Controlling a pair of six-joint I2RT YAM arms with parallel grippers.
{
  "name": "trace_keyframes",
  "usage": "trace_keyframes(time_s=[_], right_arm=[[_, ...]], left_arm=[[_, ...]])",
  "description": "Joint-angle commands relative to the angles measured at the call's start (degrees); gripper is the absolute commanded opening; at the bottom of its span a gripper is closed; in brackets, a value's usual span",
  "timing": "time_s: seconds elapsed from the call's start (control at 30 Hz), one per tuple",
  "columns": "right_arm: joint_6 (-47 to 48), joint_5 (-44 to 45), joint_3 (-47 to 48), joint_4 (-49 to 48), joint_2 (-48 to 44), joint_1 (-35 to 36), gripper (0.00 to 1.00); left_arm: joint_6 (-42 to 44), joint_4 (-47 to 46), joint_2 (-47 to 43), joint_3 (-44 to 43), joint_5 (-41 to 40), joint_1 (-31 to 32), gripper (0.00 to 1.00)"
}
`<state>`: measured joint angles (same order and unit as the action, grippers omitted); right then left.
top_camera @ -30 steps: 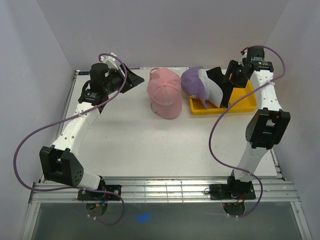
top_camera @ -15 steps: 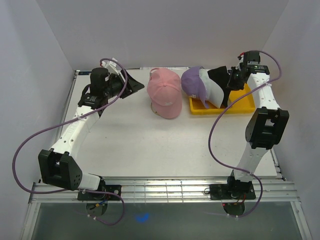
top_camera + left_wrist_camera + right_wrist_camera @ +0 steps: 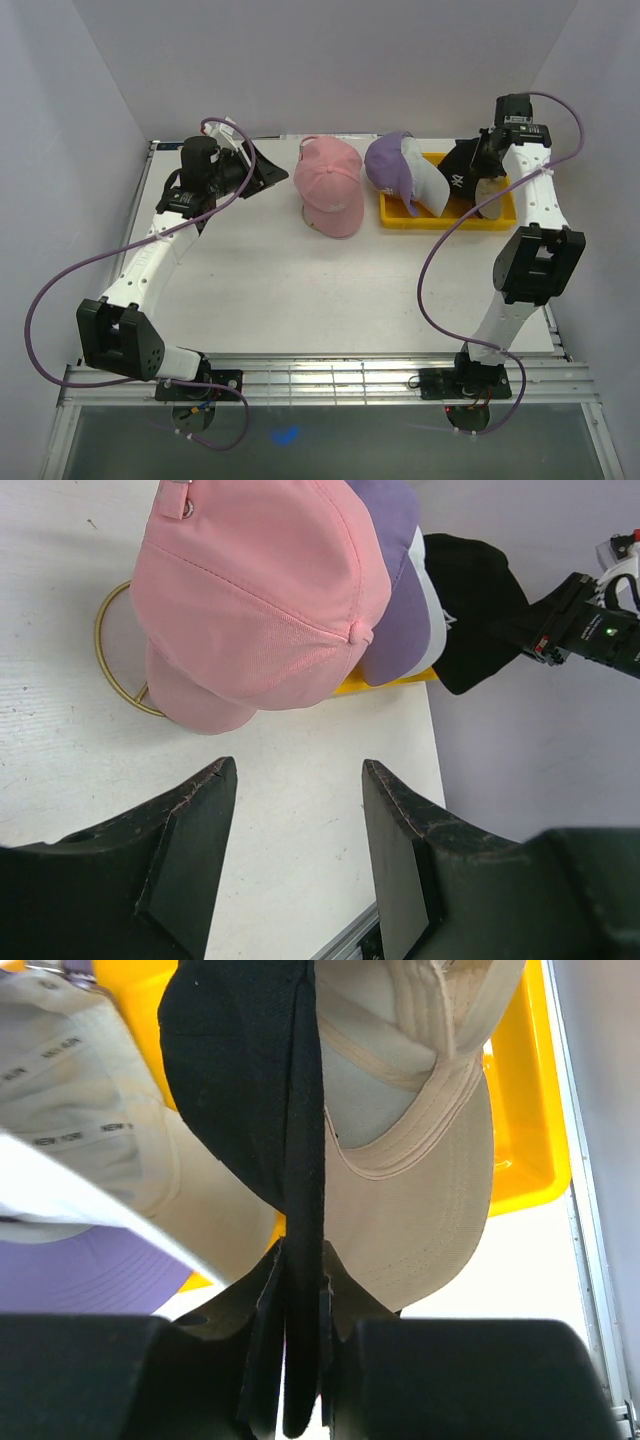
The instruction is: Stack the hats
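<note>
one black hat (image 3: 461,174) (by its brim) pinched in right gripper (image 3: 298,1295); left gripper (image 3: 297,772) gapes empty.

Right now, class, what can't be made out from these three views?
Left wrist view: gold stand mostly under the pink hat.
Top view: yellow tray floor covered by hats.
Top view: white hat front tucked against the purple hat.
Top view: right gripper tips lost behind the black hat.
</note>
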<state>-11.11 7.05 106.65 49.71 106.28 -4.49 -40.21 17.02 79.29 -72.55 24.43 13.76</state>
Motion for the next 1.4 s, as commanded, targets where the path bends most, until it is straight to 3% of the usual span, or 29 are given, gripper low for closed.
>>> trace_keyframes(time_s=[0.0,0.17,0.37,0.53,0.73,0.77,0.9,1.0,1.2,1.37], right_arm=[[-0.7,-1.4,7.4,-0.5,-3.5,-0.3,0.08],[-3.3,-8.2,18.1,1.7,-3.4,-0.5,0.08],[-3.8,-7.3,22.2,4.7,-1.8,-0.5,0.08],[-2.2,-7.3,4.8,-2.6,-4.8,-0.4,0.08],[-0.9,-7.2,-6.3,-7.5,-3.9,0.5,0.08],[-0.8,-6.5,-6.5,-7.4,-3.0,1.1,0.1],[-1.3,-5.6,-6.2,-7.2,-4.2,2.0,0.6],[-1.7,-4.6,-3.7,-6.1,-5.5,2.0,0.71],[-2.4,-1.1,4.8,-2.3,-4.6,1.9,0.72],[-2.7,1.8,5.4,-1.3,-3.0,1.7,0.62]], left_arm=[[1.2,0.9,-2.7,0.6,-0.4,0.2,0.63],[1.5,1.2,-3.1,0.3,-0.6,0.1,0.63],[1.6,1.4,-3.2,0.3,-0.6,0.2,0.63],[1.4,1.2,-2.8,0.6,-0.3,0.1,0.64],[0.7,0.1,-2.6,1.2,0.2,0.1,0.63],[0.7,-0.1,-2.7,1.4,0.3,0.1,0.63],[0.8,-0.3,-2.7,1.8,0.4,0.1,0.63],[0.9,-0.6,-2.9,1.9,0.7,0.1,0.63],[1.2,-0.9,-2.8,2.1,0.9,0.1,0.63],[1.5,-0.9,-2.8,1.9,1.0,0.1,0.63]])
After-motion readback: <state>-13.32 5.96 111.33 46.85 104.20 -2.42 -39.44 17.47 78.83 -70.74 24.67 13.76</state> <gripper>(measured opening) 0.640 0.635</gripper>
